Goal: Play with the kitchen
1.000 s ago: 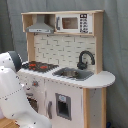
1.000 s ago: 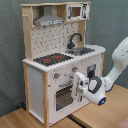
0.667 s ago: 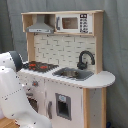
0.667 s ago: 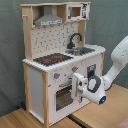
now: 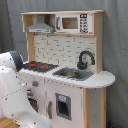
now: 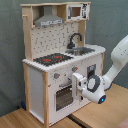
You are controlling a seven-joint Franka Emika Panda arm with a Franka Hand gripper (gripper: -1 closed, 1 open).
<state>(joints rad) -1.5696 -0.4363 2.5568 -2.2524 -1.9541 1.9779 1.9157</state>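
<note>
The gripper has edged a little closer to the front of the kitchen since a second ago and now sits just before the oven door below the knobs, though I cannot tell whether its fingers are apart or together.

A staged lab-like test corner, not a home: behind the white robot hand, a white and light-wood toy kitchen stands on a wooden bench against a plain grey curtain backdrop.
</note>
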